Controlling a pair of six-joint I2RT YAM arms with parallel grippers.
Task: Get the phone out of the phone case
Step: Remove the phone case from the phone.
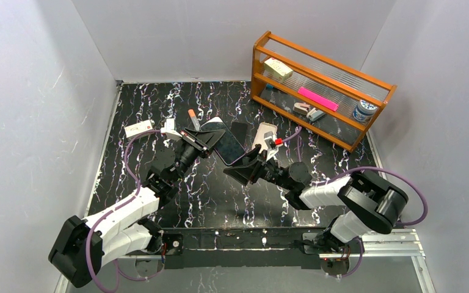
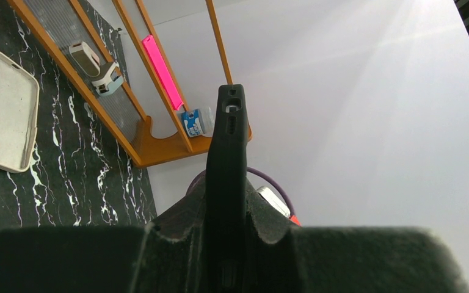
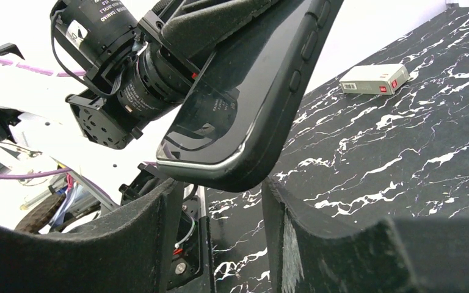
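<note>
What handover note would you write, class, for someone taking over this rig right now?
Left gripper: shut on the black phone case, holding it tilted above the table.
Right gripper: open, one finger on each side of the case's lower corner, not gripping.
Phone: still seated in the phone case, screen visible.
Beige case: lying empty on the table, not part of this hold.
Done: the cased phone is lifted and presented to the right arm.
Left: probably close the right gripper on that corner, then work the phone free of the case.
</note>
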